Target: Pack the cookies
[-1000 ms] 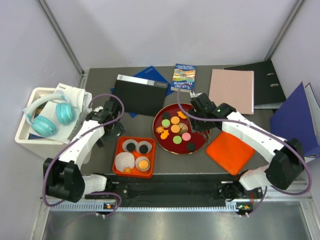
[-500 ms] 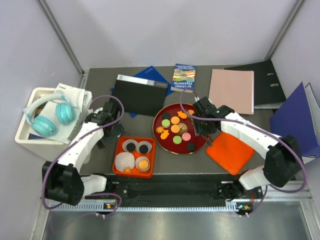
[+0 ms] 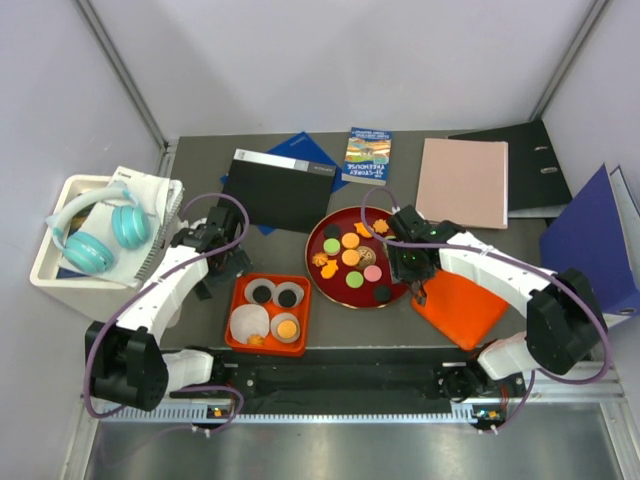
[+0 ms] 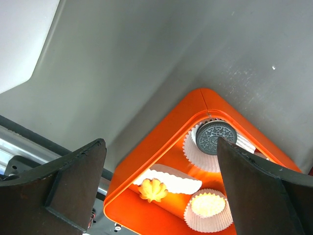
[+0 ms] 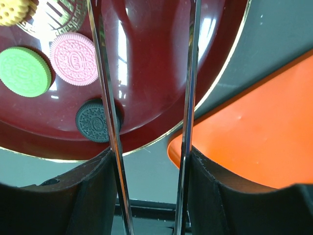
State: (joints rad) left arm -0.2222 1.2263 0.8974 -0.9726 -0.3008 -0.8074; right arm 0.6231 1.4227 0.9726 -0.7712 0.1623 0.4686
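At the left edge of the frame, a white bin [image 3: 50, 262] holds teal headphones [image 3: 95, 232] and a white booklet [image 3: 145, 190]. Along the top of the grey counter [image 3: 200, 330] lie a black folder [image 3: 280, 188] over a blue one [image 3: 305, 148], a colourful booklet [image 3: 367, 154], a pink folder [image 3: 463, 182], a black binder [image 3: 535, 160] and, at right, a dark-blue binder [image 3: 590, 240].

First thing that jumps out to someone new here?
The dark red plate at table centre, scattered with bright cookies in green, orange, pink and black. Left of it sits an orange tray with paper cups, some already filled. The right end effector hovers at the plate's right rim, beside an orange lid.
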